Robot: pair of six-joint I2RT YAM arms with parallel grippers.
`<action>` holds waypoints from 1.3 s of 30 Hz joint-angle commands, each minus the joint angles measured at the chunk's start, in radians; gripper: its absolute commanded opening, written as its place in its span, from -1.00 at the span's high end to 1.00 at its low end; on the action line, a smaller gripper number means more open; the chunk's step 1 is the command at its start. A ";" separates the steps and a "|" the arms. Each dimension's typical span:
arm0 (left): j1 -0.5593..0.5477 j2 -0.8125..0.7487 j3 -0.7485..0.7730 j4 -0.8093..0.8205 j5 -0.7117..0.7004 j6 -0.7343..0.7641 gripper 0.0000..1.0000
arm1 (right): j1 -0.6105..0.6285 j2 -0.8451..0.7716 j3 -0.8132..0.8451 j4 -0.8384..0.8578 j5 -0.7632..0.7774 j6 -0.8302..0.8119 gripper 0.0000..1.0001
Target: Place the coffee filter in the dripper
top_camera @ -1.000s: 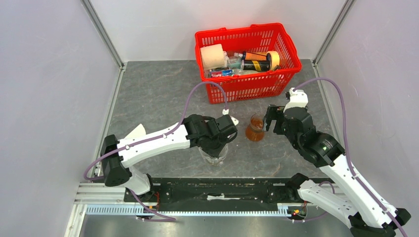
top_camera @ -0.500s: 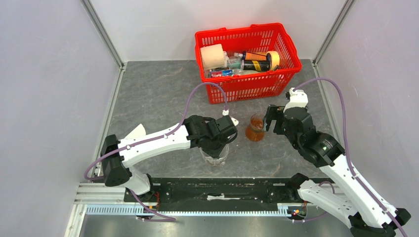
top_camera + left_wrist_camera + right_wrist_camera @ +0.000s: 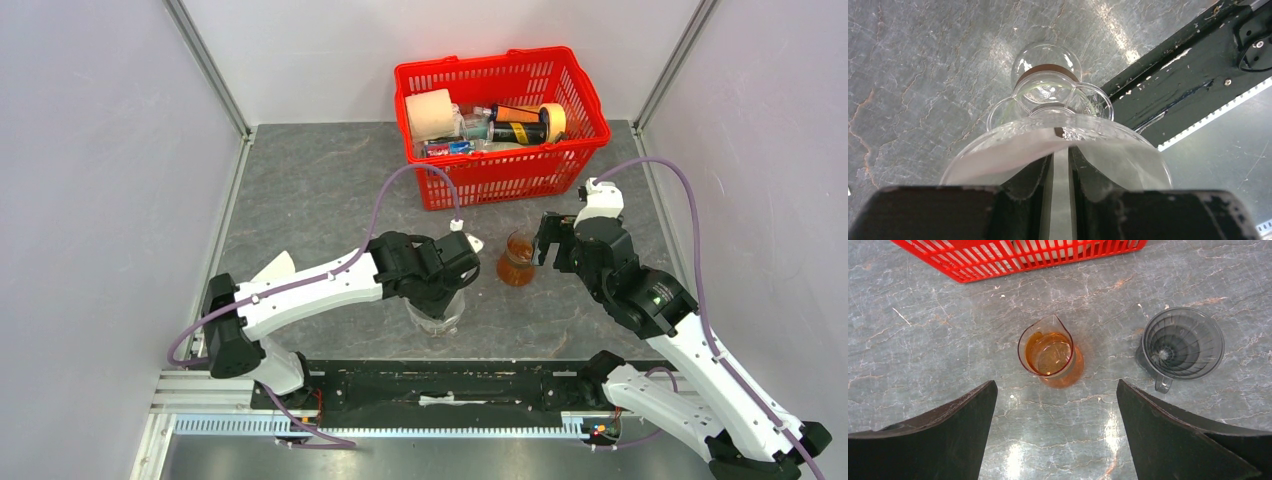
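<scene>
Over the grey marbled table, left pincer opens slightly at the coffee filter; right pincer gapes.

basket red | table grey, veined | dripper clear | filter white | cup smoky-grey, ribbed | beaker liquid amber

A red basket sits on the grey marbled table. A beaker, grey cup and glass dripper stand nearby.

clear glossy glass dripper; matt white paper filter
</scene>
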 commanded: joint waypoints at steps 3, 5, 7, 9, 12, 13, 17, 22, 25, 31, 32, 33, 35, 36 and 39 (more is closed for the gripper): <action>-0.009 -0.052 0.058 -0.009 -0.006 -0.013 0.55 | -0.001 -0.005 -0.006 0.013 0.031 -0.009 -0.95; -0.009 -0.057 0.063 -0.016 -0.008 -0.014 0.61 | -0.001 -0.002 -0.006 0.013 0.033 -0.009 -0.94; -0.008 -0.059 0.074 -0.032 -0.009 -0.012 0.65 | -0.001 -0.001 -0.006 0.013 0.035 -0.009 -0.94; -0.009 -0.067 0.082 -0.037 -0.007 -0.008 0.65 | -0.002 0.001 -0.006 0.013 0.034 -0.009 -0.95; -0.009 -0.089 0.100 -0.046 -0.005 -0.005 0.65 | -0.002 0.002 -0.004 0.013 0.034 -0.009 -0.94; -0.009 -0.100 0.106 -0.048 -0.004 -0.003 0.63 | -0.001 0.002 -0.004 0.013 0.035 -0.009 -0.94; -0.008 -0.152 0.136 -0.057 -0.006 0.001 0.43 | -0.001 -0.004 -0.004 0.014 0.033 -0.010 -0.95; -0.010 -0.243 0.164 -0.042 -0.038 0.003 0.12 | -0.001 -0.010 -0.003 0.013 0.026 -0.013 -0.94; -0.010 -0.290 0.180 -0.044 -0.114 -0.011 -0.19 | -0.002 -0.016 -0.004 0.013 0.020 -0.013 -0.94; -0.003 -0.371 0.136 -0.077 -0.415 -0.158 -0.72 | -0.002 -0.042 -0.028 0.006 0.013 0.001 -0.94; 0.004 -0.383 0.119 -0.085 -0.462 -0.183 -0.72 | -0.002 -0.045 -0.030 -0.002 0.015 0.007 -0.94; 0.017 -0.393 0.100 -0.092 -0.506 -0.209 -0.73 | -0.001 -0.049 -0.033 -0.008 0.017 0.013 -0.94; 0.098 -0.422 0.052 -0.082 -0.523 -0.237 -0.74 | -0.001 -0.055 -0.037 -0.014 0.021 0.033 -0.94; 0.143 -0.439 0.013 -0.054 -0.511 -0.240 -0.75 | -0.001 -0.057 -0.039 -0.015 0.023 0.042 -0.94; 0.309 -0.516 -0.131 0.088 -0.441 -0.228 -0.76 | -0.001 -0.057 -0.039 -0.015 0.031 0.059 -0.94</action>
